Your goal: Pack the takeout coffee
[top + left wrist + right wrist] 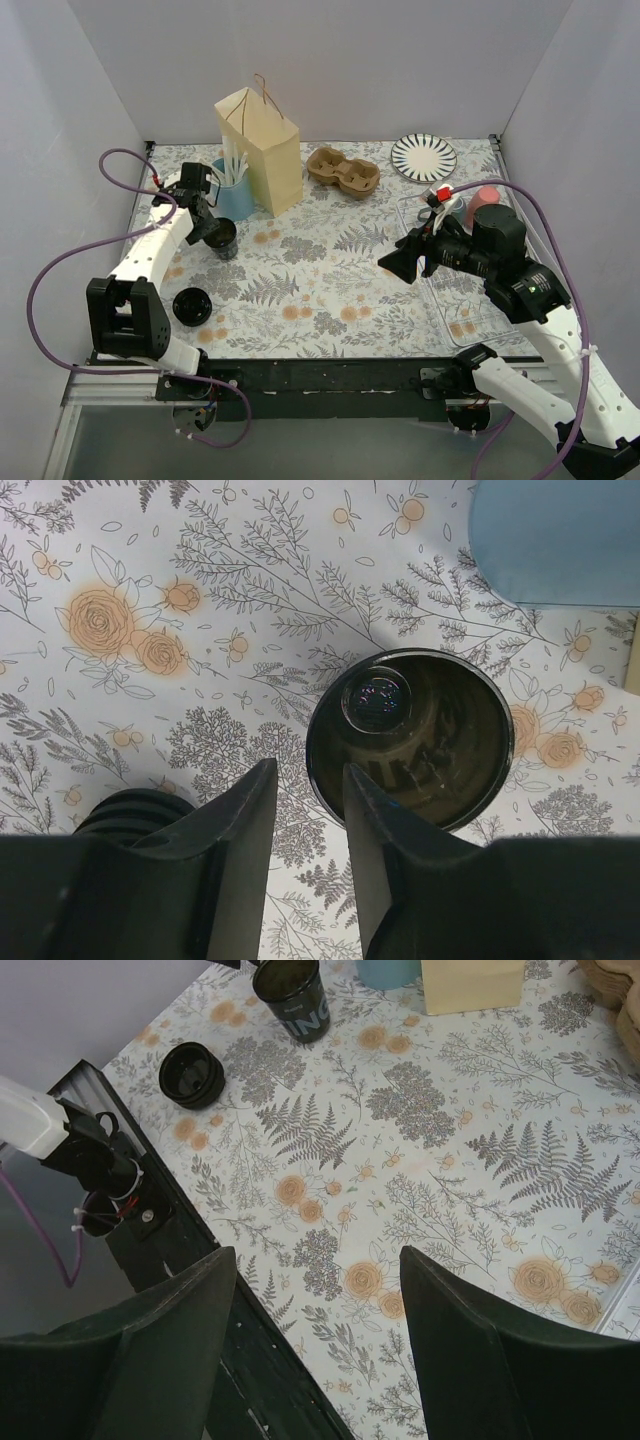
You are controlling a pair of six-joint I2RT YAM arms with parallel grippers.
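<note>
The takeout coffee (224, 240) is a small dark cup standing upright and uncovered on the floral tablecloth, left of the paper bag (262, 150). My left gripper (211, 231) hangs right over its near-left rim. In the left wrist view the cup (430, 742) is seen from above. The left gripper (309, 766) is narrowed but open, with one finger (375, 825) over the rim's inside and the other (240, 825) outside the wall. A gap still shows between the outer finger and the cup. My right gripper (397, 264) hovers open and empty at mid-right, far from the cup (296, 996).
A short stack of black lids stands near the left arm's base. A blue cup of white utensils (236, 192) stands just behind the coffee. A cardboard cup carrier (343, 170) and a striped plate (423, 157) sit at the back. A clear tray (470, 300) holds a red cup (487, 199).
</note>
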